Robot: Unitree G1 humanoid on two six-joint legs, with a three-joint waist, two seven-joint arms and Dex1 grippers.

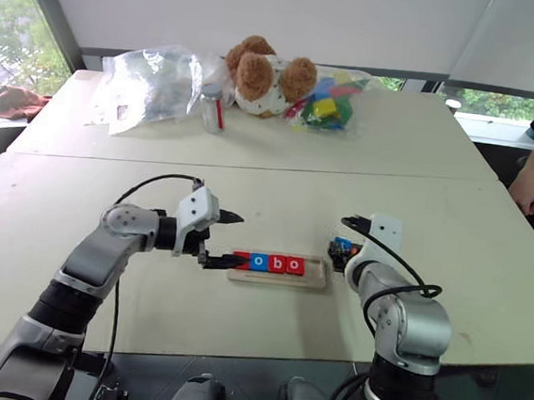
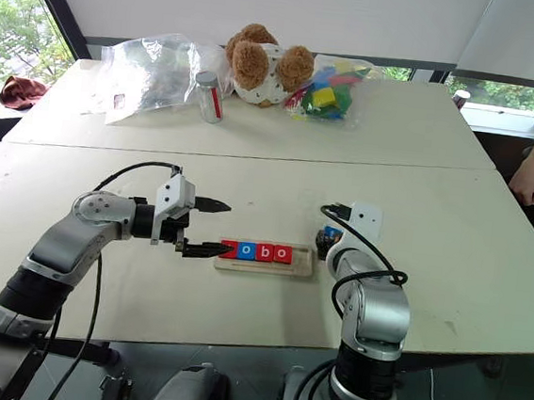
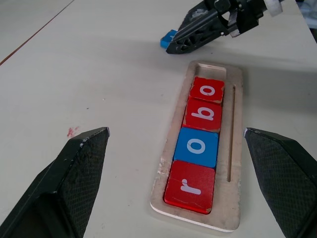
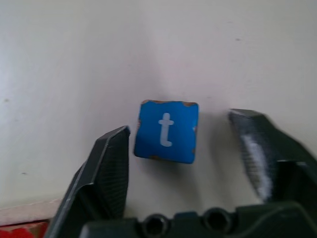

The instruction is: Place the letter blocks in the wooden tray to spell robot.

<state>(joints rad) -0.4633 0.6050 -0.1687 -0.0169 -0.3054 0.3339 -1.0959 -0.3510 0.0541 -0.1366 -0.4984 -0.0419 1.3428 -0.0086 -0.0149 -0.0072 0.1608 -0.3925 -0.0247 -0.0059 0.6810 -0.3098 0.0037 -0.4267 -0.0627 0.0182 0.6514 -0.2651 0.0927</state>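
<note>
Right wrist view: we see right claw [image 4: 181, 148] open around t block [image 4: 166, 131], untouched; off-centre closing risks skewing it short of tray [image 3: 237, 148]. Left claw [image 3: 181, 188] open, empty.

Tray [image 3: 237, 148] end slot free; right pincer [image 3: 198, 32] seemingly crowds approach.

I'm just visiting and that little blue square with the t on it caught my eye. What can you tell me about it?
The blue t block is a small flat square tile, seemingly painted wood, with worn, chipped edges and a white lowercase t on top. It lies flat on the pale table, between the open fingers of the right gripper, one finger close beside it, the other apart. It sits just past the end of the wooden tray, not yet in it.
</note>
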